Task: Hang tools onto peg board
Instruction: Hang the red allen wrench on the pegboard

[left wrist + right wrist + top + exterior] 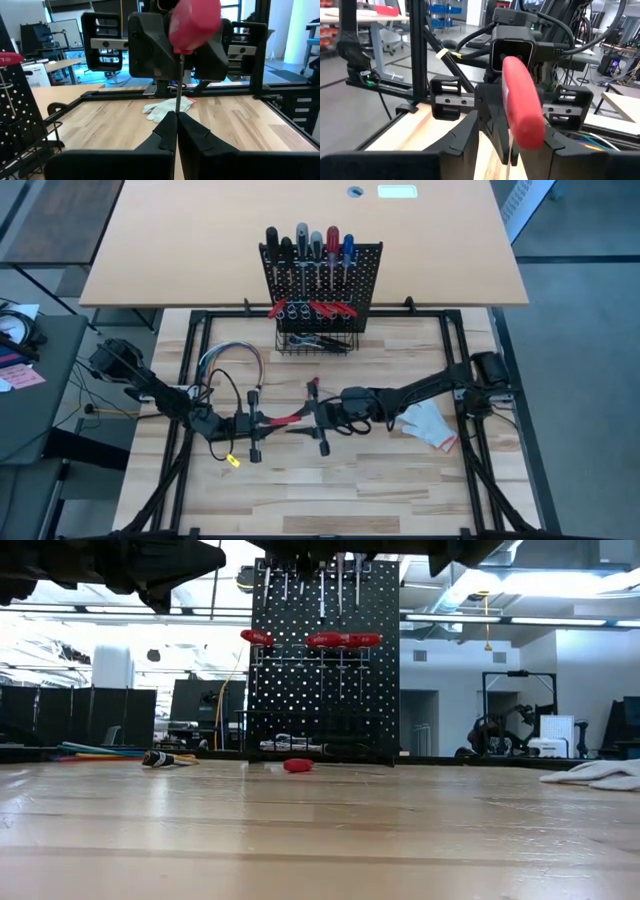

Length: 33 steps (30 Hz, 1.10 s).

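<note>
At the high view's centre, our left gripper (268, 419) pinches the shaft of a red-handled screwdriver (288, 418); our right gripper (318, 414) is nearing its handle, still partly open. The peg board (322, 285) stands at upper centre.

The high view looks straight down on the whole counter (330, 480), while the low view sits at counter height, facing level toward the peg board (322, 670) that both show. Each wrist view looks close along its own fingers (176, 135) at the opposite arm.
</note>
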Each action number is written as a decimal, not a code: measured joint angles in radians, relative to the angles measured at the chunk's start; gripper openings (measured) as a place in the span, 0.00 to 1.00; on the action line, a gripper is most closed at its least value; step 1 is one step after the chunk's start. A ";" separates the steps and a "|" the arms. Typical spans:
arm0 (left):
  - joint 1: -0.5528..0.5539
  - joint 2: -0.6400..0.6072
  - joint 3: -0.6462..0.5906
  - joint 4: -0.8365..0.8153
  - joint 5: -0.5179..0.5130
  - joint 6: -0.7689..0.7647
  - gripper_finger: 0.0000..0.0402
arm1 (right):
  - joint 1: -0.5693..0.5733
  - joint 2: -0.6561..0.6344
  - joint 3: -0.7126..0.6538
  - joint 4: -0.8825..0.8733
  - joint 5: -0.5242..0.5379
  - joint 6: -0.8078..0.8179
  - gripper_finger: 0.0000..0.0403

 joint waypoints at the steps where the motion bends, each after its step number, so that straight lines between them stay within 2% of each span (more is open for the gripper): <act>1: -0.001 0.000 0.002 -0.001 0.000 0.000 0.00 | 0.000 -0.002 0.007 -0.011 0.001 -0.007 0.31; 8: -0.008 -0.001 0.003 -0.001 -0.003 0.002 0.00 | -0.002 -0.051 0.010 -0.099 0.000 -0.009 0.30; 13: -0.008 -0.001 0.002 -0.005 -0.003 0.002 0.00 | 0.000 -0.056 0.010 -0.108 0.001 -0.007 0.37; 17: -0.007 0.000 0.000 -0.014 -0.011 0.001 0.00 | 0.004 -0.059 0.012 -0.100 0.062 -0.007 0.43; 21: -0.008 0.000 0.000 -0.011 -0.010 0.001 0.00 | 0.023 -0.060 0.012 -0.100 0.139 -0.045 0.44; 27: -0.008 0.000 0.000 -0.010 -0.003 0.001 0.00 | 0.045 -0.060 0.012 -0.089 0.164 -0.080 0.37; 33: -0.008 0.000 0.000 -0.009 -0.005 0.000 0.00 | 0.045 -0.060 0.012 -0.087 0.186 -0.082 0.18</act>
